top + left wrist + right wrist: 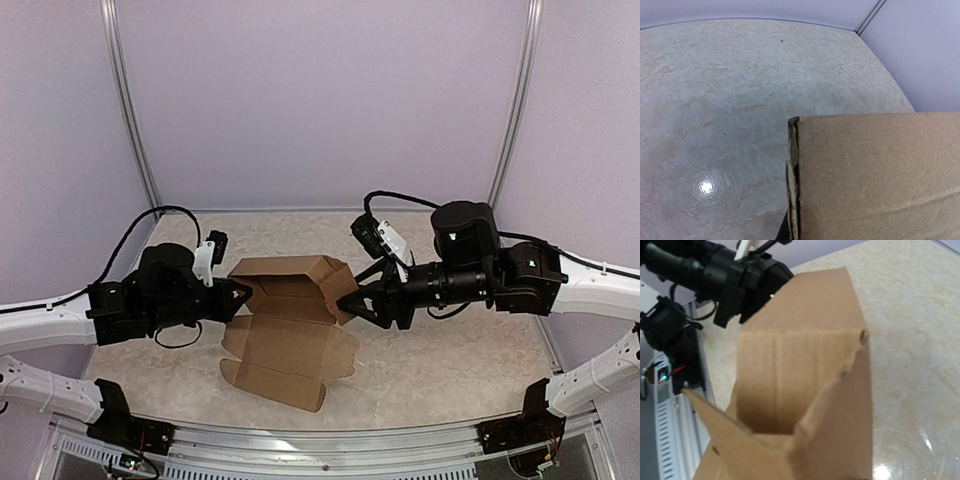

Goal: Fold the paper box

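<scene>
One paper box point(290, 335) edge pinched by left tool point(243, 294); right tool point(349, 301) opposite, part open.

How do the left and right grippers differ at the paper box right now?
The left gripper meets the paper box at its left wall; the right gripper meets its right wall. The left gripper is shut, apparently pinching that wall; the right gripper is part open and has not closed on its wall. Both reach in well above the table, pointing toward each other across the box's raised walls.
</scene>
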### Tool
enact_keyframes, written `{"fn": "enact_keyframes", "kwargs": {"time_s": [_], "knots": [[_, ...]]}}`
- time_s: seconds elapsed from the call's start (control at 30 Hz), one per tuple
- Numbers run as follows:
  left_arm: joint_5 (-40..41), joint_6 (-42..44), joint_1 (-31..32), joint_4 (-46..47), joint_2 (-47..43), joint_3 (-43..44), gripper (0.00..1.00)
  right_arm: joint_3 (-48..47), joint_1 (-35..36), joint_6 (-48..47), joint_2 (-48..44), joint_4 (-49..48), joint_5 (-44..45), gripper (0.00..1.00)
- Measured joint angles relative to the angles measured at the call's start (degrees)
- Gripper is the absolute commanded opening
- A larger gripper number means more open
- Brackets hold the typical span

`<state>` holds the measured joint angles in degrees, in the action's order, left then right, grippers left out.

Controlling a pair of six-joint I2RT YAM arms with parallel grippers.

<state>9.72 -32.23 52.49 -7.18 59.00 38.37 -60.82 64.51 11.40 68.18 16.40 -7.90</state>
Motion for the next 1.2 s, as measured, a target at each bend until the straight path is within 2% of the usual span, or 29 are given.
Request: {"fn": "enact_keyframes", "kwargs": {"time_s": [0.43,0.7,0.97,1.2], "knots": [[6.1,-2.49,0.0,-4.63,1.9,2.21,0.0,-0.55,1.75,0.59,4.59,-2.73,9.81,0.45],[7.58,-3.54,0.0,-5.22,2.34,2.23,0.0,-0.2,3.67,1.86,6.78,-7.76,15.67,0.42],[8.83,-3.98,0.02,-5.55,2.58,2.23,0.0,0.76,4.2,3.08,9.77,-12.04,20.02,0.42],[10.64,-4.63,0.7,-7.48,3.48,3.13,0.0,0.76,5.95,3.06,13.55,-14.78,27.21,0.42]]}}
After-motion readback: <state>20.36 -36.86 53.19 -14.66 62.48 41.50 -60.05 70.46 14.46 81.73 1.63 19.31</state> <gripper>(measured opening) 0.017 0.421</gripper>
